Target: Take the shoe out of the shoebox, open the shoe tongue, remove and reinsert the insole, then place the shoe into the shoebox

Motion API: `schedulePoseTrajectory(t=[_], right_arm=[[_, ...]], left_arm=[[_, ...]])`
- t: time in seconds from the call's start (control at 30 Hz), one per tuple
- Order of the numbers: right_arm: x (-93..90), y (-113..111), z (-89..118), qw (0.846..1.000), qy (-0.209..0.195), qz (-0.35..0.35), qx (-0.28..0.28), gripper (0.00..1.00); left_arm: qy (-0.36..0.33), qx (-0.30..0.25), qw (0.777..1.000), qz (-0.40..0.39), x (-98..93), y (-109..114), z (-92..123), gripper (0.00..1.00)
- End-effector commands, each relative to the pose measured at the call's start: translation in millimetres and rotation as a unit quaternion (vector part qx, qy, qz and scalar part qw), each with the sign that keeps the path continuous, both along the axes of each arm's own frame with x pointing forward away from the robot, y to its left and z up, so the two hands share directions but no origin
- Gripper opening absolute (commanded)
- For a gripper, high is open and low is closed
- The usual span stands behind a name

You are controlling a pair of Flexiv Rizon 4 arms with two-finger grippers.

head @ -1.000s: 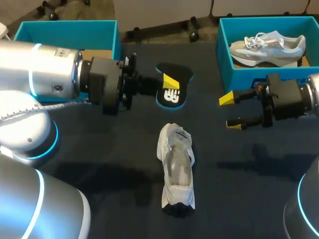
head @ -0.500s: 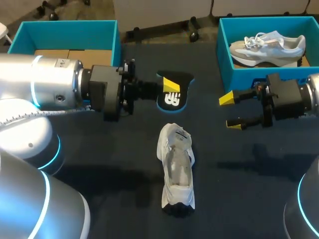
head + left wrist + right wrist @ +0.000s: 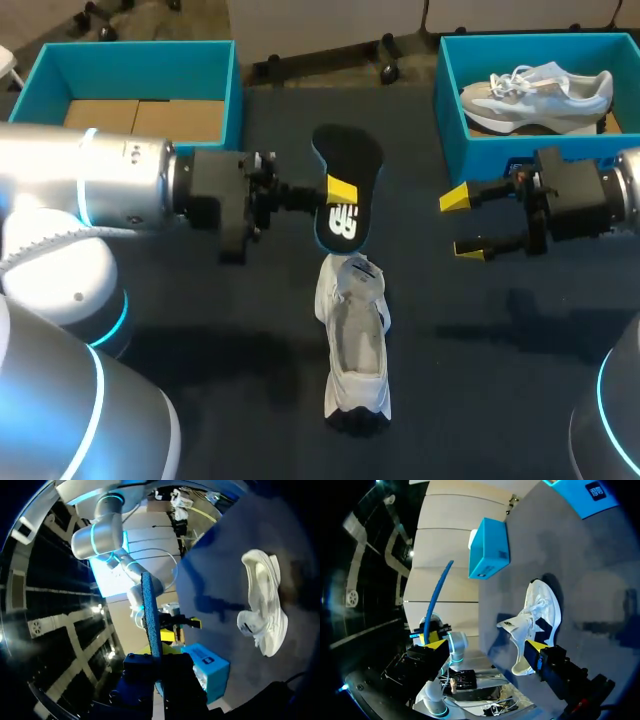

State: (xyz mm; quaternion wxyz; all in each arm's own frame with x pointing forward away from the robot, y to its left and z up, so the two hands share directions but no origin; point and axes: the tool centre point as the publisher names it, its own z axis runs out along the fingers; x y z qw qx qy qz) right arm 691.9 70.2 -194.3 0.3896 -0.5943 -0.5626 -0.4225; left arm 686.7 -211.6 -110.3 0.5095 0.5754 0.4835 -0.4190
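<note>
Shoe (image 3: 353,340) lies mid-table, nothing touching it. Insole (image 3: 350,160) is clamped on edge in the left gripper (image 3: 340,190), just above the shoe's far end. Right gripper (image 3: 462,224) is spread wide and empty, hanging in front of the right shoebox (image 3: 450,110), which holds a second shoe (image 3: 535,95). Left shoebox (image 3: 130,58) sits behind the left arm.

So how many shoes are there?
2. A white shoe lies on the table; a grey shoe sits in the right box. The left box is partly hidden.

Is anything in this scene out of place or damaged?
Nothing looks damaged or spilled. Only the insole is out of the shoe on the table, held in the air by the left tool.
</note>
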Motion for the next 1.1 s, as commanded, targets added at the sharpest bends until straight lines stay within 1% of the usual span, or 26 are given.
schedulePoseTrajectory(t=[0.03,0.43,0.5,0.57,0.6,0.63,0.67,0.73,0.9,1.1], right_arm=[[-0.2,1,-1,1.000,0.000,-0.001,-0.001,1.00],[-0.2,1,-1,1.000,0.000,-0.001,-0.001,1.00],[-0.2,1,-1,1.000,0.000,-0.001,-0.001,1.00],[-0.2,1,-1,1.000,0.000,-0.001,-0.001,1.00],[-0.2,1,-1,1.000,0.000,-0.001,-0.001,1.00],[-0.2,1,-1,1.000,0.000,-0.001,-0.001,1.00],[-0.2,1,-1,1.000,0.000,-0.001,-0.001,1.00],[-0.2,1,-1,1.000,0.000,-0.001,-0.001,1.00],[-0.2,1,-1,1.000,0.000,-0.001,-0.001,1.00],[-0.2,1,-1,1.000,0.000,-0.001,-0.001,1.00]], left_arm=[[-0.028,-0.016,0.999,0.004,3.6,-12,-13,0.00],[-0.028,-0.016,0.999,0.004,3.6,-12,-13,0.00],[-0.043,-0.015,0.999,-0.003,3.8,-15,-19,0.00],[-0.067,-0.017,0.998,-0.011,5.0,-20,-29,0.00],[-0.073,-0.009,0.997,-0.011,5.8,-22,-32,0.00],[-0.073,-0.009,0.997,-0.011,5.8,-22,-32,0.00],[-0.071,-0.019,0.997,-0.014,10.2,-25,-43,0.00],[-0.062,-0.030,0.997,-0.014,14.9,-25,-50,0.00],[-0.084,-0.034,0.996,-0.009,26.1,-25,-58,0.00],[-0.126,-0.040,0.991,-0.006,29.6,-28,-60,0.00]])
